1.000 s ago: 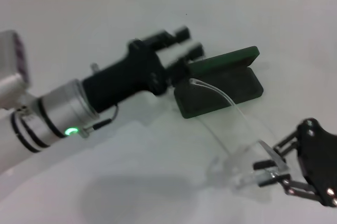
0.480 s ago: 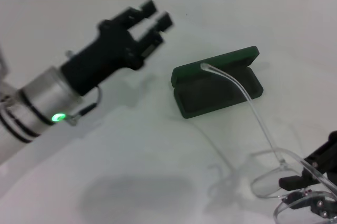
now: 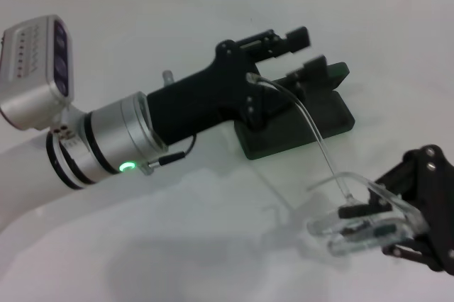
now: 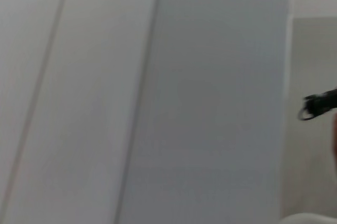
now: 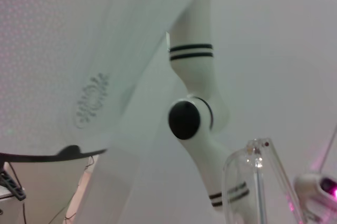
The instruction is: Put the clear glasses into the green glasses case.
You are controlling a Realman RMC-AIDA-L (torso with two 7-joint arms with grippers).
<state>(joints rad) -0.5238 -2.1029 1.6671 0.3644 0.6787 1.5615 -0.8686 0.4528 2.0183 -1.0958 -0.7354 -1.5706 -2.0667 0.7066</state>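
The left pincer (image 3: 303, 52) reached across the white tabletop (image 3: 213, 231) with its two black fingers (image 3: 296, 35) spread apart and nothing held between them. In the head view one finger reached past the far edge of the green glasses case (image 3: 298, 121) and the other overlapped the raised lid; the first was not touching the case, though whether the other touched it could not be told. The case lay open directly beneath and just beyond the fingertips of that pincer, its dark interior facing up and its lid tilted up on the far side. The left arm's silver wrist section carried a green light, and a pale box with a purple face stood at its rear end.

The right pincer (image 3: 365, 220) was well apart from the left one, nearer the robot and off to the right of the case. Its fingers were closed on the front of the clear glasses (image 3: 358, 227), gripping the transparent lens part clear of the tabletop. From that grip one thin curved arm of the glasses rose and arced toward the left pincer, its tip ending just beside the left pincer's fingers and in line with the far left corner of the case in the head view; contact there could not be told.

In the right wrist view the clear glasses (image 5: 258, 182) showed as a transparent curved piece close to the camera, with the robot's white arm (image 5: 197, 92) beyond it. The left wrist view showed pale, blurred surfaces and a small black object at its right edge.
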